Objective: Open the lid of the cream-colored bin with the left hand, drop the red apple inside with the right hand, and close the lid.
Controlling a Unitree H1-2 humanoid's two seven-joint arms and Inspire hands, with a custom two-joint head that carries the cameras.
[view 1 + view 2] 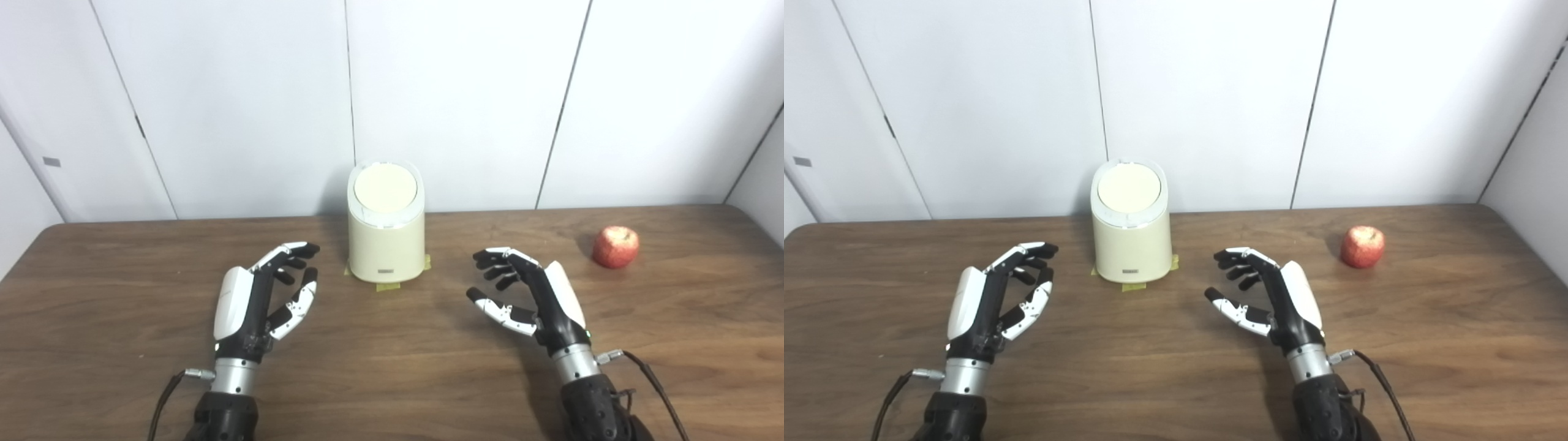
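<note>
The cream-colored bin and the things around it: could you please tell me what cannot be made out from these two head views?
- Inside of the cream-colored bin: hidden in both views by its closed lid.
- Small label low on the bin's front: too small and blurred to read.
- Back of the red apple: hidden by its own body.
- Arms behind the left hand and right hand: cut off by the bottom edge.

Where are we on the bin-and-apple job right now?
Nothing looks done. The cream-colored cylindrical bin has its round lid closed; the red apple lies on the wooden table. Left hand and right hand are open, empty. All steps remain.
</note>
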